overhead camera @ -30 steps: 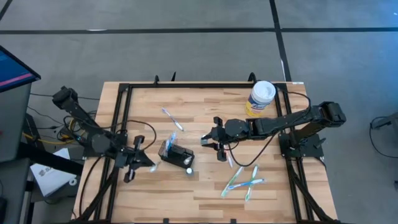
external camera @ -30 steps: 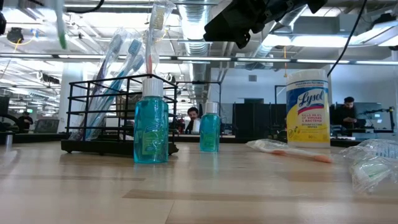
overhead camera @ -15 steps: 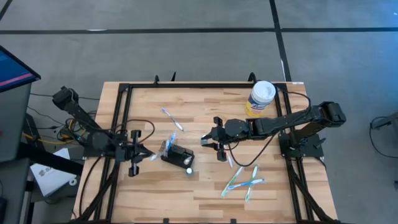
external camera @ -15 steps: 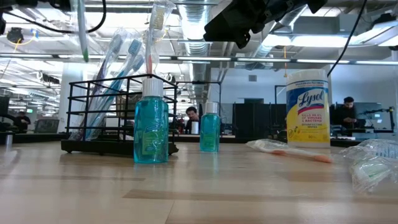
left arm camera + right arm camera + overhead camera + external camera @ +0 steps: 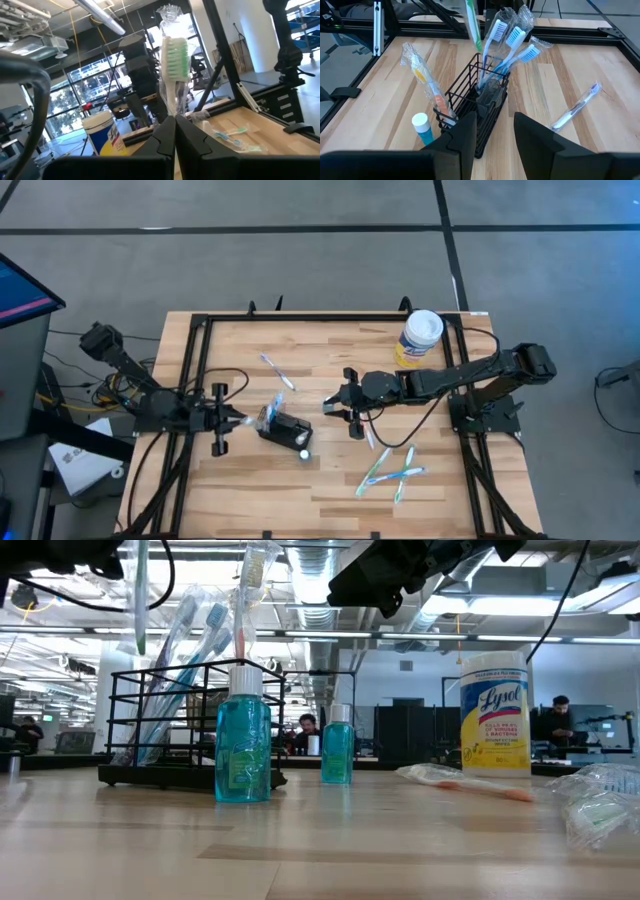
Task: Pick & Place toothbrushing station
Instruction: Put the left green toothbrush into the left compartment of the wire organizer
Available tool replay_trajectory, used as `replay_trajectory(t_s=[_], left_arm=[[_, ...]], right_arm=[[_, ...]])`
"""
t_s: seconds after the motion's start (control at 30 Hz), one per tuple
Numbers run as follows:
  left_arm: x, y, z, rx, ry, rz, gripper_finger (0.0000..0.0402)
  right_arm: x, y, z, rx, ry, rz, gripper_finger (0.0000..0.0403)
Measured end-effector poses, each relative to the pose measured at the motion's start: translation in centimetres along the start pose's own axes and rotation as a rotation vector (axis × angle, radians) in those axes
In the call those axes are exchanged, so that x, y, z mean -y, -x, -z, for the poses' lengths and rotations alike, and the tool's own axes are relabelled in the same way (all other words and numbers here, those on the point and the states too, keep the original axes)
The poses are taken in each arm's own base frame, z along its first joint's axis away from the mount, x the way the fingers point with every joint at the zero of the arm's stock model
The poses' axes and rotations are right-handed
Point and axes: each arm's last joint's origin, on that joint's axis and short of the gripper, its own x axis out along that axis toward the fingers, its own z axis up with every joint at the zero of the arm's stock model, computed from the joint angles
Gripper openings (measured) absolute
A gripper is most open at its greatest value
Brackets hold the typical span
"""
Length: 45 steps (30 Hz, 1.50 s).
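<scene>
From above, the pale plank table (image 5: 330,470) carries the black wire toothbrushing station (image 5: 283,428) near its middle. The left gripper (image 5: 228,420) sits just beside it; the right gripper (image 5: 337,408) hangs nearby, fingers parted, empty.

At table height, teal bottles (image 5: 243,745) front the rack.

The left wrist shows fingers clamped on a plastic-wrapped green-bristled toothbrush (image 5: 172,75), probably wrapped.

You have the toothbrushing station (image 5: 284,429) mid-table (image 5: 330,350), brushes standing in it. A canister (image 5: 419,338) sits at the far right corner; loose toothbrushes (image 5: 392,471) lie near right.
</scene>
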Motion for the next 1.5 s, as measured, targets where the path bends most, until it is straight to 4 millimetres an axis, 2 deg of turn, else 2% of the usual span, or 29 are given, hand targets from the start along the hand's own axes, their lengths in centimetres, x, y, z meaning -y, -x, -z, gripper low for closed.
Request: replay_trajectory(t_s=[0.1,0.27,0.8,1.3,1.5], left_arm=[[-0.1,0.0,0.2,-0.004,0.027,-0.009,0.0],[-0.3,0.5,1.6,-0.017,0.053,-0.027,0.0],[-0.7,0.2,1.8,-0.01,0.087,-0.038,0.0],[0.0,-0.1,2.9,-0.088,0.12,-0.009,0.0],[0.0,-0.1,2.7,-0.076,0.13,-0.02,0.0]], right_arm=[[0.0,0.0,0.0,0.0,0.0,0.0,0.0122],[0.0,0.0,0.0,0.0,0.0,0.0,0.0122],[0.0,0.0,0.0,0.003,0.0,0.0,0.0122],[0.0,0.0,0.0,0.0,0.0,0.0,0.0122],[0.0,0.0,0.0,0.0,0.0,0.0,0.0122]])
